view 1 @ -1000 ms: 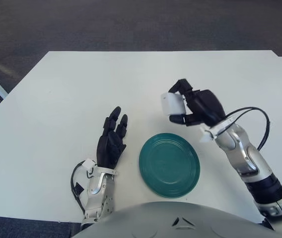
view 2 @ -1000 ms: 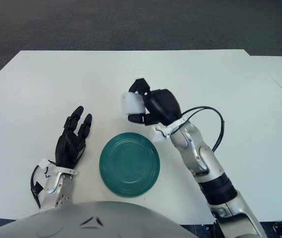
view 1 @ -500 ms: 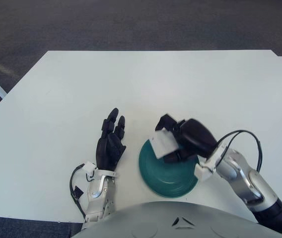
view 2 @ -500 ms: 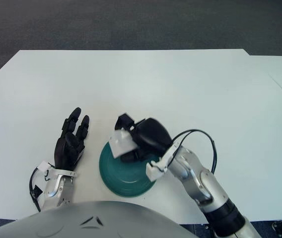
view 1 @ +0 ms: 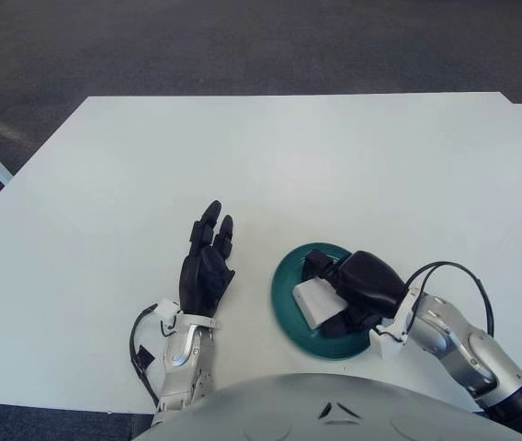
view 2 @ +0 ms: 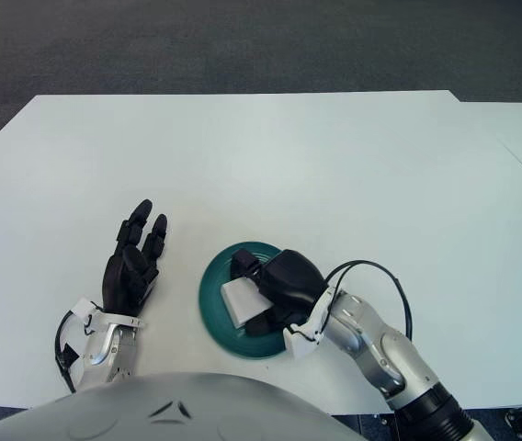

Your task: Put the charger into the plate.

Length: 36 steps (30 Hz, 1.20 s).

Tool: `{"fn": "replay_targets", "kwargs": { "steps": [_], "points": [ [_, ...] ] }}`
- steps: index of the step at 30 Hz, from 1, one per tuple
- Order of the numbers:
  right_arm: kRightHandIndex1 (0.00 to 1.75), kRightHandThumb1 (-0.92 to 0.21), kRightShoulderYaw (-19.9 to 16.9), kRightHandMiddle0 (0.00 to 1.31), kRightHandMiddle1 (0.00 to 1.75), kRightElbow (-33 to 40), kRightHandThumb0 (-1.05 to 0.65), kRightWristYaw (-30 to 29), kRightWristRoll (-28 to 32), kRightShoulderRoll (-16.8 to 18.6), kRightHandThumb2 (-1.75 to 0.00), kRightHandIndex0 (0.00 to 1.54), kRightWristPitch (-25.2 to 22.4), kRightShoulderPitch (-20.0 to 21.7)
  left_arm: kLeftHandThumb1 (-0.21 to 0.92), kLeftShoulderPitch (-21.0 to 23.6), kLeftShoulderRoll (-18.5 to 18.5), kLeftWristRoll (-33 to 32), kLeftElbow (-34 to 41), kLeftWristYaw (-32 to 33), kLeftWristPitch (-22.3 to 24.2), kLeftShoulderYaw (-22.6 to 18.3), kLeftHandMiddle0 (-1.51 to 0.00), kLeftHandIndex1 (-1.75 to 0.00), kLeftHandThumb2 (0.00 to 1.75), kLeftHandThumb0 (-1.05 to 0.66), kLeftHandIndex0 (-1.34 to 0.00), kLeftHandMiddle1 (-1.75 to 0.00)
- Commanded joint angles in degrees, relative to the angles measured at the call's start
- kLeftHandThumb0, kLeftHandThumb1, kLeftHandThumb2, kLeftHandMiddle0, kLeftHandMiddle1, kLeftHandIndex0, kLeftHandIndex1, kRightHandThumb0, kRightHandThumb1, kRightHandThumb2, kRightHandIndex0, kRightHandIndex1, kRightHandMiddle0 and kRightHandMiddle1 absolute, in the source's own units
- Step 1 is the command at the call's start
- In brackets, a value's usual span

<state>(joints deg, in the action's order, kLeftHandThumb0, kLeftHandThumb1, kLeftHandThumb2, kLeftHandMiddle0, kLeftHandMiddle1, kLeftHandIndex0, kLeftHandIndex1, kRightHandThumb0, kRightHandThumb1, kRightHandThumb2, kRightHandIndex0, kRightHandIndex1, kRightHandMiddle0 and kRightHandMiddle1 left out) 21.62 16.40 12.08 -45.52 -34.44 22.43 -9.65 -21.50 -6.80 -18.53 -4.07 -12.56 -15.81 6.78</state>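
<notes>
The white charger [view 1: 313, 302] is in the fingers of my right hand [view 1: 353, 289], low over the dark green plate [view 1: 289, 308]. The hand covers the middle and right part of the plate. I cannot tell whether the charger touches the plate. The same shows in the right eye view, with the charger [view 2: 239, 300] over the plate [view 2: 217, 308]. My left hand [view 1: 204, 266] rests open on the table to the left of the plate, fingers stretched forward.
The white table [view 1: 270, 165] stretches far ahead and to both sides. Its front edge runs just below the plate. A black cable [view 1: 468, 280] loops from my right forearm.
My right hand has carried the charger from above the table behind the plate back and down, low over the plate. The plate now lies slightly further right. My left hand has stayed put.
</notes>
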Motion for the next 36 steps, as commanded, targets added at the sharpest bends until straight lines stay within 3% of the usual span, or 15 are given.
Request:
{"fn": "replay_targets", "kwargs": {
  "steps": [1,10,15,18,22,24,26,28,29,32,36],
  "points": [
    [1.75,-0.92,-0.23,0.7,1.75,-1.16,-0.44,0.85,1.3,0.31,-0.72,0.93,-0.03,0.35,0.92,-0.22,-2.04,1.19,-7.05,0.63,0.16,-0.24,-0.22,-0.51,0.93,-0.94,0.0,-0.01],
    [1.75,-0.92,-0.55,0.71,1.75,-2.06,-0.44,1.78,2.88,1.16,-0.73,0.95,-1.21,0.6,0.92,1.17,-2.19,2.09,-9.1,1.19,1.48,-0.23,-0.19,-0.41,0.95,-0.97,0.0,0.0],
    [1.75,-0.92,-0.56,0.68,1.75,-2.44,-0.46,0.6,0.9,1.69,-0.74,0.92,-1.36,1.17,0.92,1.13,-1.84,2.42,-9.08,0.98,2.01,-0.11,-0.16,-0.33,0.97,-0.98,0.0,0.0],
    [1.75,-0.92,-1.24,0.58,1.75,-1.28,-0.54,-0.38,0.86,2.64,-0.77,0.79,-1.91,0.76,0.92,1.15,-1.85,2.4,-9.19,0.9,2.13,-0.15,-0.15,-0.31,0.97,-0.98,0.0,0.0],
    [1.75,-0.92,-2.54,0.26,1.73,1.84,-0.72,-0.79,1.53,3.22,-0.83,0.51,-2.5,0.03,0.92,0.92,-1.88,1.86,-8.74,0.39,2.53,-0.05,-0.15,-0.3,0.97,-0.97,0.0,0.0],
    [1.75,-0.92,-2.84,0.18,1.72,2.33,-0.77,-1.2,1.34,3.47,-0.85,0.41,-2.41,-0.1,0.92,0.83,-1.93,1.73,-8.58,0.4,2.68,-0.07,-0.14,-0.29,0.97,-0.96,0.0,0.0],
    [1.56,-0.92,-3.2,0.09,1.55,2.82,-0.82,-1.88,1.1,3.82,-0.85,0.27,-2.2,-0.24,0.92,0.73,-2.03,1.74,-8.76,0.6,2.56,-0.22,-0.13,-0.28,0.97,-0.95,0.0,0.0],
    [1.38,-0.92,-3.38,0.05,1.44,2.9,-0.84,-2.47,0.84,4.05,-0.85,0.24,-1.94,-0.25,0.92,0.9,-2.13,1.7,-9.58,0.62,2.14,-0.54,-0.13,-0.28,0.96,-0.94,0.0,0.0],
    [1.34,-0.92,-3.58,0.05,1.41,3.48,-0.85,-2.45,0.87,4.23,-0.85,0.23,-2.11,-0.33,0.92,1.34,-2.29,1.19,-10.8,0.33,1.77,-1.13,-0.12,-0.28,0.96,-0.94,0.0,0.0],
    [0.91,-0.92,-3.98,0.01,1.13,5.03,-0.88,-1.94,1.04,4.62,-0.86,0.24,-2.76,-0.61,0.92,2.12,-2.6,0.12,-12.84,-0.38,1.15,-2.18,-0.13,-0.3,0.96,-0.93,0.0,0.0],
    [0.56,-0.92,-4.11,0.0,0.93,6.55,-0.91,-1.54,1.36,5.33,-0.9,0.26,-3.47,-0.96,0.92,2.29,-3.15,-1.11,-13.05,-0.84,0.8,-2.55,-0.14,-0.31,0.95,-0.91,0.0,-0.01]
  ]
}}
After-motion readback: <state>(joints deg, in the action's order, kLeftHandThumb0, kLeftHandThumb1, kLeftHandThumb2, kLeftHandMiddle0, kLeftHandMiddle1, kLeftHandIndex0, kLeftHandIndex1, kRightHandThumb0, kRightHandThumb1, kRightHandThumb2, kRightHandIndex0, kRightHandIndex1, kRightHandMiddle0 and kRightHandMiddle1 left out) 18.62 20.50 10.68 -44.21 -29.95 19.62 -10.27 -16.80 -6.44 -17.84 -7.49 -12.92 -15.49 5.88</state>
